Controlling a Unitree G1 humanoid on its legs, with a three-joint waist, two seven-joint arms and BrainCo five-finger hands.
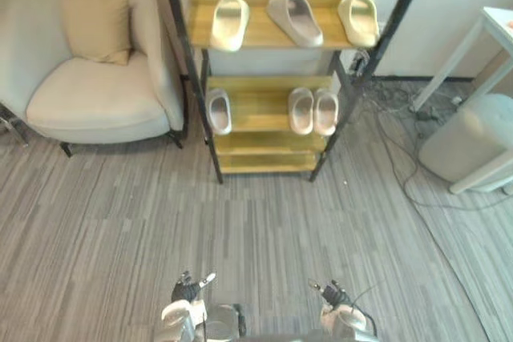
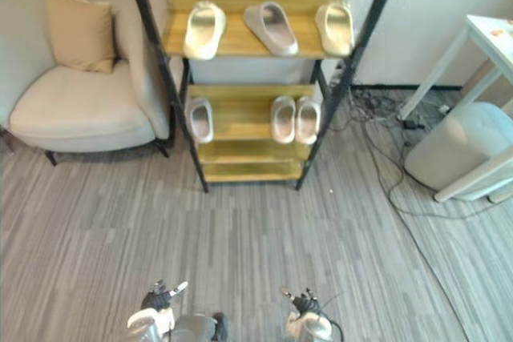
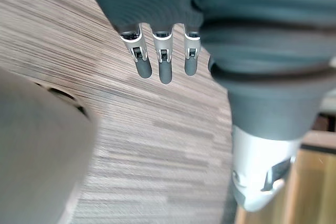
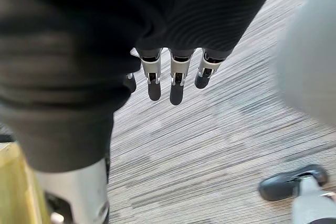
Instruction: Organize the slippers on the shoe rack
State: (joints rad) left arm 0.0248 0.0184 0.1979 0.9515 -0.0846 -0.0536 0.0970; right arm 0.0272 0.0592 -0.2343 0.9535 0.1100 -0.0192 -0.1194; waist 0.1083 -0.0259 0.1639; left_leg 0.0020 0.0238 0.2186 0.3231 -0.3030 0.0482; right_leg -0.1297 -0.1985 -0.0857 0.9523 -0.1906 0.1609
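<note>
Left eye view: pale foam slide slippers [image 1: 295,19] on black-framed wooden shoe rack [image 1: 260,106]; probably light, squashy, grip upper band; left hand [image 1: 186,290], right hand [image 1: 335,298] straight-fingered, empty

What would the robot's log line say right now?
left hand: open, empty | right hand: open, empty | slippers: on shoe rack, two shelves
</note>
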